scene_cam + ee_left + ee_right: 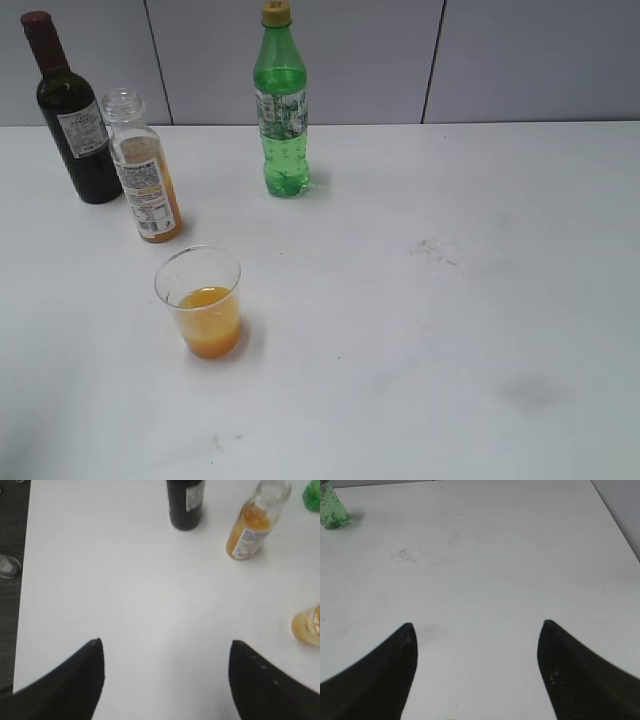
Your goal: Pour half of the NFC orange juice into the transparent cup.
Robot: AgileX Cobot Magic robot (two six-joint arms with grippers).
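The NFC orange juice bottle (146,185) stands upright and uncapped at the table's back left, part full of orange liquid. It also shows in the left wrist view (251,525). The transparent cup (201,303) stands in front of it, holding orange juice in its lower part; its edge shows in the left wrist view (307,626). My left gripper (165,647) is open and empty over bare table, well short of the bottle. My right gripper (477,630) is open and empty over bare table. Neither gripper shows in the exterior view.
A dark wine bottle (72,115) stands just left of and behind the juice bottle, also in the left wrist view (186,502). A tall green bottle with yellow cap (281,105) stands at the back middle, also in the right wrist view (331,507). The table's left edge (22,595) is near.
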